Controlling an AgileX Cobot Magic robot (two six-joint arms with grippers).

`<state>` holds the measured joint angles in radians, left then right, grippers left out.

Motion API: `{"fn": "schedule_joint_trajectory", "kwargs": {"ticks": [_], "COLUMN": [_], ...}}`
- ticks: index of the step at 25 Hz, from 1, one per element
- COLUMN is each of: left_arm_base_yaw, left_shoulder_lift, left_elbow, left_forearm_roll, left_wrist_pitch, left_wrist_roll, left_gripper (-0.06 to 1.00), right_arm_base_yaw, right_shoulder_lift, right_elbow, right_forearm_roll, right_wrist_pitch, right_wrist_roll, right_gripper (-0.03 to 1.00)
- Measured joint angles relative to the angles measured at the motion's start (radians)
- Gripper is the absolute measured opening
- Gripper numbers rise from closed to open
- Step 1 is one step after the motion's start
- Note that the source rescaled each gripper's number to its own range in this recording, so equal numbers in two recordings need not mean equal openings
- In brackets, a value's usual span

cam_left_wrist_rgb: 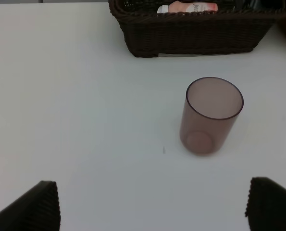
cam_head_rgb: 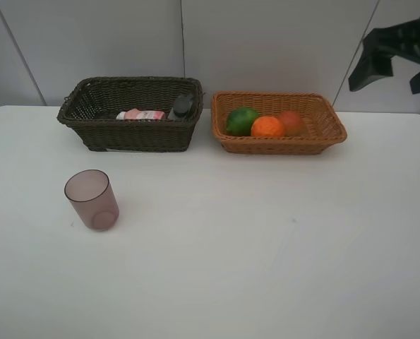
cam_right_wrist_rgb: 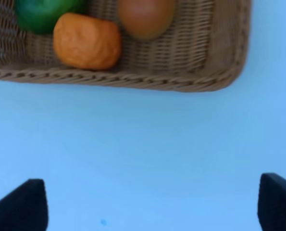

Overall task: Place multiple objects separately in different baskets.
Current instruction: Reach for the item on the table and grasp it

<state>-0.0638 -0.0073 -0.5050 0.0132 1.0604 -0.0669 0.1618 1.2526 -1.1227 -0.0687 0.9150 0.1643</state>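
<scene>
A translucent mauve cup [cam_head_rgb: 92,199] [cam_left_wrist_rgb: 211,115] stands upright on the white table, in front of the dark brown basket [cam_head_rgb: 132,134] [cam_left_wrist_rgb: 195,33]. In that basket lie a pink white-capped bottle [cam_head_rgb: 140,114] [cam_left_wrist_rgb: 186,7] and a dark grey bottle [cam_head_rgb: 182,106]. The light tan basket [cam_head_rgb: 280,145] [cam_right_wrist_rgb: 133,82] holds a green fruit [cam_head_rgb: 242,121] [cam_right_wrist_rgb: 42,12], an orange [cam_head_rgb: 267,127] [cam_right_wrist_rgb: 87,41] and a red-orange fruit [cam_head_rgb: 291,121] [cam_right_wrist_rgb: 146,17]. My left gripper [cam_left_wrist_rgb: 152,207] is open and empty, short of the cup. My right gripper [cam_head_rgb: 395,76] [cam_right_wrist_rgb: 150,204] hangs open and empty above the table near the tan basket.
The two baskets stand side by side at the back of the white table [cam_head_rgb: 266,247], close to a pale wall [cam_head_rgb: 266,42]. The left arm does not show in the exterior high view.
</scene>
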Motion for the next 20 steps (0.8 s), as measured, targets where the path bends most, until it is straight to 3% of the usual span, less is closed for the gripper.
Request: {"fn": "schedule_joint_trajectory", "kwargs": {"ticks": [9, 20], "left_arm_base_yaw": [0.0, 0.0], "left_shoulder_lift": [0.0, 0.0], "left_elbow": [0.0, 0.0], "left_forearm_roll": [0.0, 0.0], "left_wrist_pitch": [0.0, 0.0], "left_wrist_roll": [0.0, 0.0], "left_gripper": [1.0, 1.0], "right_arm_base_yaw": [0.028, 0.058], "right_shoulder_lift": [-0.516, -0.998], "right_elbow": [0.162, 0.399], "right_forearm_roll": [-0.021, -0.018], "right_wrist_pitch": [0.009, 0.089], "right_wrist_roll": [0.0, 0.0], "right_gripper": [0.92, 0.92]}}
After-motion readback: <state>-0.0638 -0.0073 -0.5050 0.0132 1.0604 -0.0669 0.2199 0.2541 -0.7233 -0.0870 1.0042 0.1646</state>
